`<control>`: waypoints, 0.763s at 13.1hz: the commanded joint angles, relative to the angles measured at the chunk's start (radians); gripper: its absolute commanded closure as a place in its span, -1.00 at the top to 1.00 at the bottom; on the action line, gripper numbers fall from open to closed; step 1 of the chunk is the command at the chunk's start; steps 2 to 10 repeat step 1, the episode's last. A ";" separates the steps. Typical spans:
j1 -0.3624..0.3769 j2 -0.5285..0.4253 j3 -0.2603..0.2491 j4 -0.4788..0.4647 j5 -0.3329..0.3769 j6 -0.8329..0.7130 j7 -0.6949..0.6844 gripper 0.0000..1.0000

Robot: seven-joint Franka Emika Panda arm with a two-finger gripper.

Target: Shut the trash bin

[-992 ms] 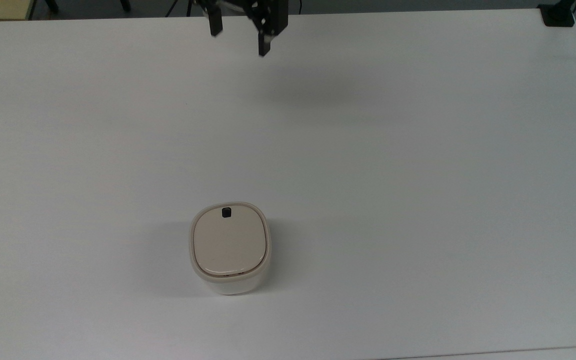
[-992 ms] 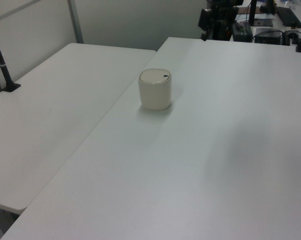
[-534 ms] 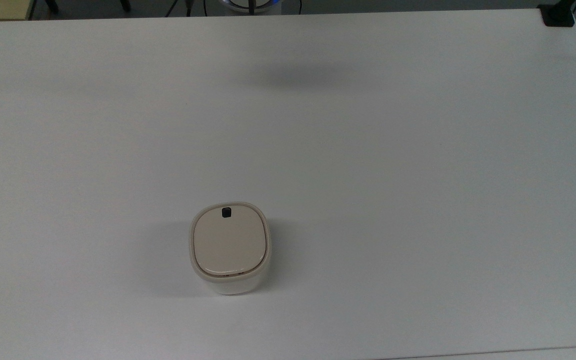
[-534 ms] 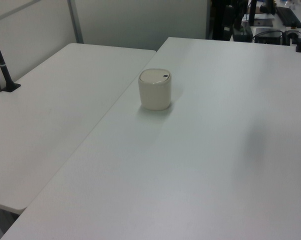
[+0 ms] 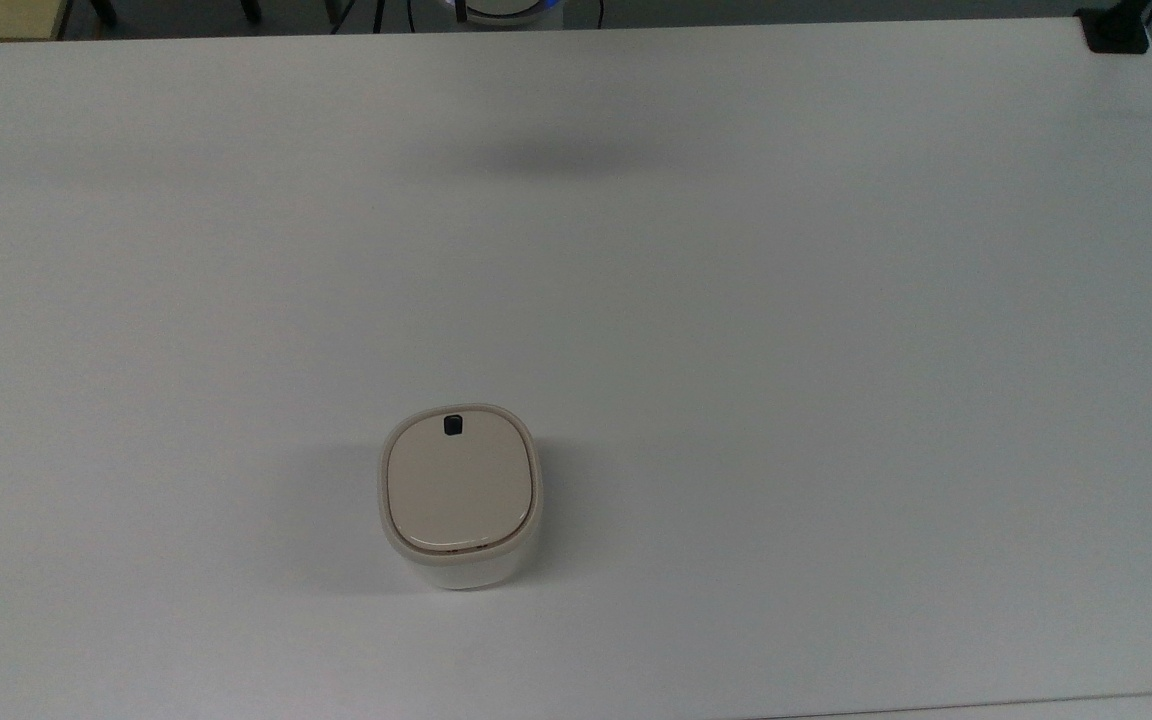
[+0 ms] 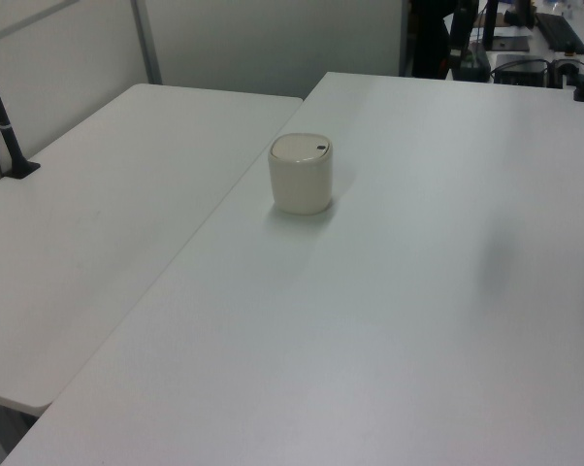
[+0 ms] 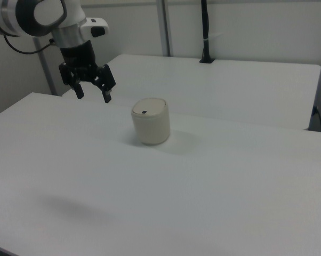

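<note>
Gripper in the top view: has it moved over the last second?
Yes. A second ago it hung over the table's far edge at the top view's top; it has since withdrawn past that edge. The trash bin stayed put.

A white table (image 5: pixel 836 300) adjoins a second white table (image 6: pixel 98 214); a black post (image 7: pixel 205 32) stands behind

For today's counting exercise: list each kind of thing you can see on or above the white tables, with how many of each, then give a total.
Trash bin: 1
Robot tool: 1
White tables: 2
Black clamped poles: 3
Total: 7
</note>
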 commanded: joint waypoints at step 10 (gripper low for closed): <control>0.006 -0.008 0.005 -0.008 0.014 -0.022 0.013 1.00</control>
